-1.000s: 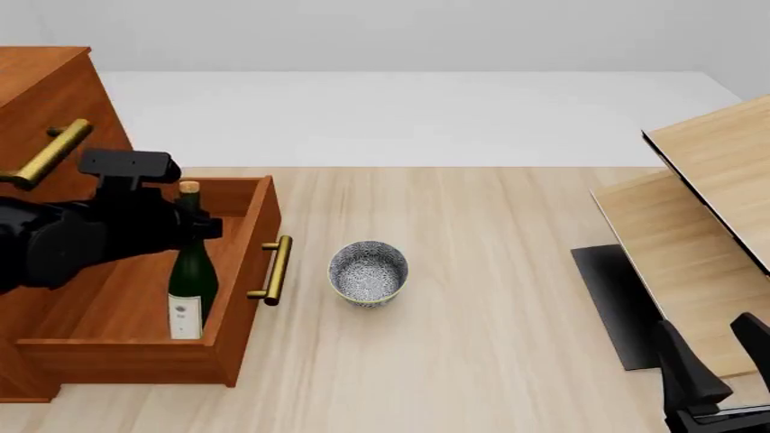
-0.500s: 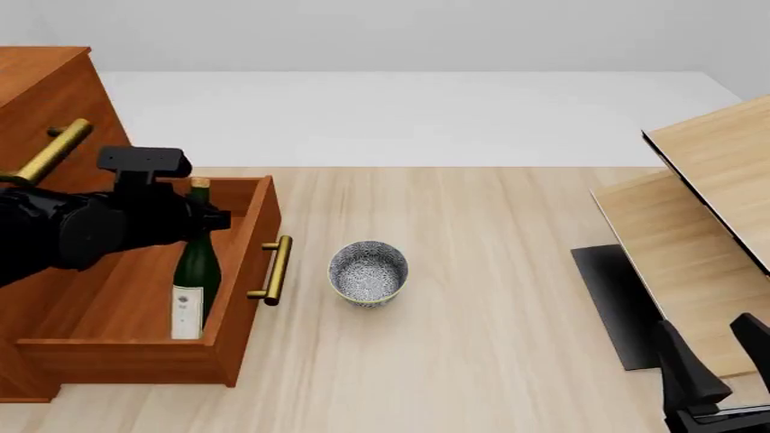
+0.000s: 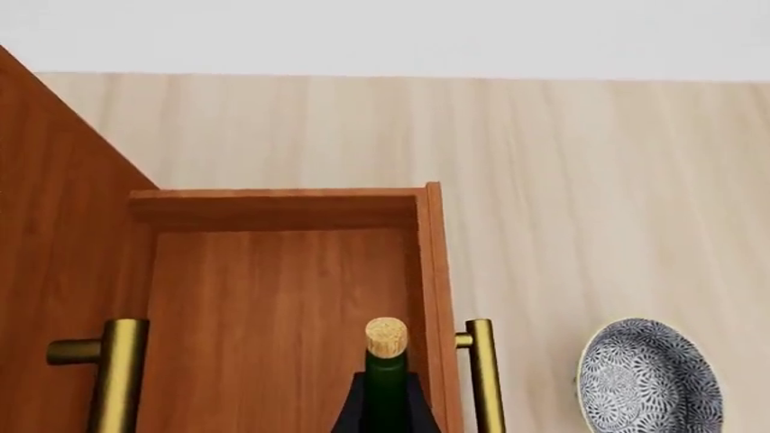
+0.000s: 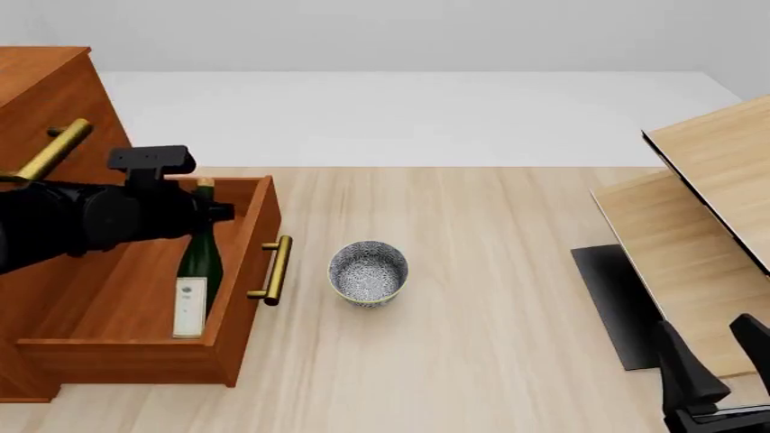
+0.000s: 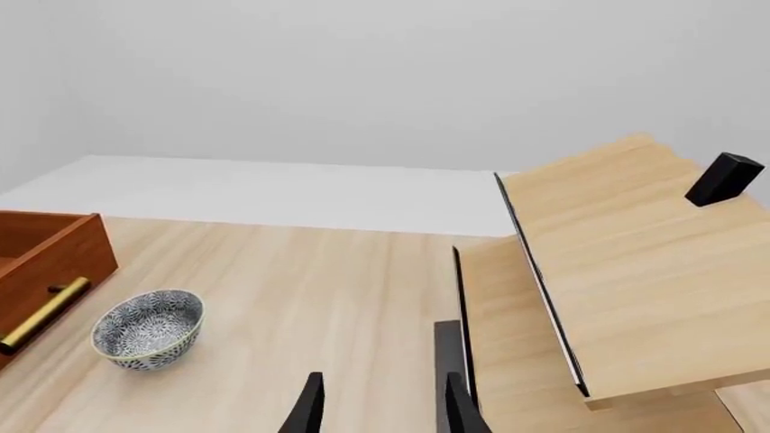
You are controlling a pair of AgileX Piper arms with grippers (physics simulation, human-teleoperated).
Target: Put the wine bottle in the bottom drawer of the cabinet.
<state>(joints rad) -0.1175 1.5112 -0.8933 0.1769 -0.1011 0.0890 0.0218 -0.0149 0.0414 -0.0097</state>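
I have the left gripper closed about the neck of the wine bottle, which stands upright inside the open bottom drawer of the cabinet, close against the inside of the drawer front, behind its brass handle. I judge it best to confirm its base rests on the drawer floor, then part the fingers gently and lift straight up, clear of the cork. The bottle is slim dark-green glass, tan cork, white label low down. The speckled bowl sits beside the drawer; the right gripper rests slightly parted, holding nothing.
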